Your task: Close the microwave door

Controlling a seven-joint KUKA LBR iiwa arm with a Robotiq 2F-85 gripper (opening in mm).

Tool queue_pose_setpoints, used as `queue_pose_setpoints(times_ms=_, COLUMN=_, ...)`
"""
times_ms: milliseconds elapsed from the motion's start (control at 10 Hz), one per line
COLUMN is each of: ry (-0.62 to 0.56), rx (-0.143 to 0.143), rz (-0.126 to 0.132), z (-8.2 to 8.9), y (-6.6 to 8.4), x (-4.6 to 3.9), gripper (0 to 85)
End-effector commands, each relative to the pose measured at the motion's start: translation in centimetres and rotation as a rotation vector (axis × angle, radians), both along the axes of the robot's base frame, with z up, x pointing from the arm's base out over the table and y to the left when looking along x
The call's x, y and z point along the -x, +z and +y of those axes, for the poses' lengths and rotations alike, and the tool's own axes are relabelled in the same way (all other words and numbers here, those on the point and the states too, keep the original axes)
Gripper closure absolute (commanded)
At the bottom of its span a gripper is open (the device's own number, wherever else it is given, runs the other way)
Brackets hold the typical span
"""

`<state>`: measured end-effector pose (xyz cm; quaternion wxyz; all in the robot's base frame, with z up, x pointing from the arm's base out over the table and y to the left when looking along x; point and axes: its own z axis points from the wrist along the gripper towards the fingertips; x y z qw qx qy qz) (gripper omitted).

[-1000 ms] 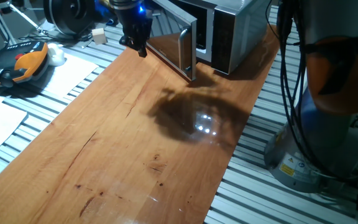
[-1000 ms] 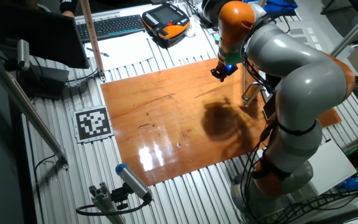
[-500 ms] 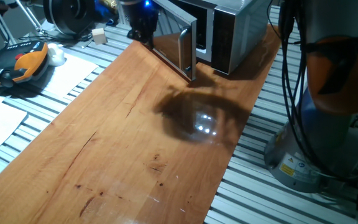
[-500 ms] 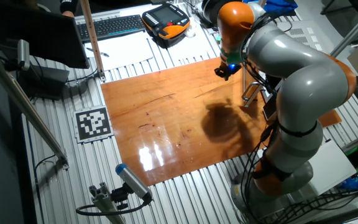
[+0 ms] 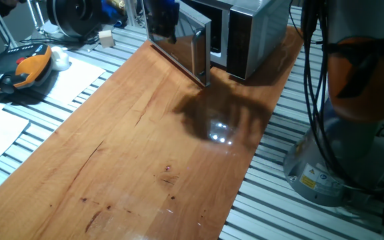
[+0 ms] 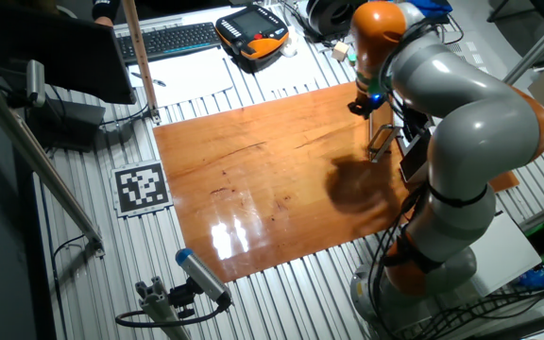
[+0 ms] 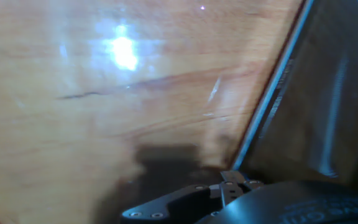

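Door ajar, swung out from microwave at surface's far end. End effector in front of door's outer face, toward hinge side; finger opening unclear, nothing visibly held.

Glossy wooden board on slatted aluminium table; lamp glare on wood.

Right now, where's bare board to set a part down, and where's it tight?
Free: the wooden board is bare from the near edge up to the microwave door. Also bare along its left edge beside the white papers. Crowded: the far corner, where the open door, the microwave and the gripper bunch together.
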<state>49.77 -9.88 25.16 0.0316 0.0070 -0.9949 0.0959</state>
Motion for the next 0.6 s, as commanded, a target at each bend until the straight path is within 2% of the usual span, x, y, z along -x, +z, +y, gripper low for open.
queue_pose_setpoints(times_ms=0, ry=0.011, rx=-0.002, rz=0.001, z=-4.9, y=0.3, x=0.17, gripper=85.0)
queue_pose_setpoints(times_ms=300, ry=0.036, rx=0.029, rz=-0.008, z=-7.8, y=0.5, x=0.72, gripper=85.0)
queue_pose_setpoints(times_ms=400, ry=0.046, rx=0.052, rz=0.006, z=-8.5, y=0.6, x=0.9, gripper=85.0)
queue_pose_setpoints(times_ms=500, ry=0.048, rx=0.057, rz=0.008, z=-8.9, y=0.7, x=0.99, gripper=85.0)
